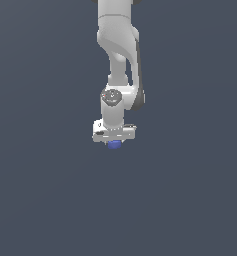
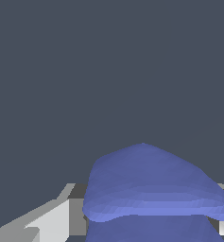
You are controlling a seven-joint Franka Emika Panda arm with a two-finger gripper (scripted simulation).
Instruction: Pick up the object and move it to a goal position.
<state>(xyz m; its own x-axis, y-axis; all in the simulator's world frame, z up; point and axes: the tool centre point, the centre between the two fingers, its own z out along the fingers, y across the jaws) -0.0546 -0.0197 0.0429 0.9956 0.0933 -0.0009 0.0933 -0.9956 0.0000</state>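
Clamped between the fingers of the gripper (directly beneath the wrist): the blue-violet object, broad side across the jaws.

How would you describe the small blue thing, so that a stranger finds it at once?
Follow the white robot arm down to its end effector. The blue-violet blob pokes out just beneath it. It is the only coloured thing against the plain grey background.
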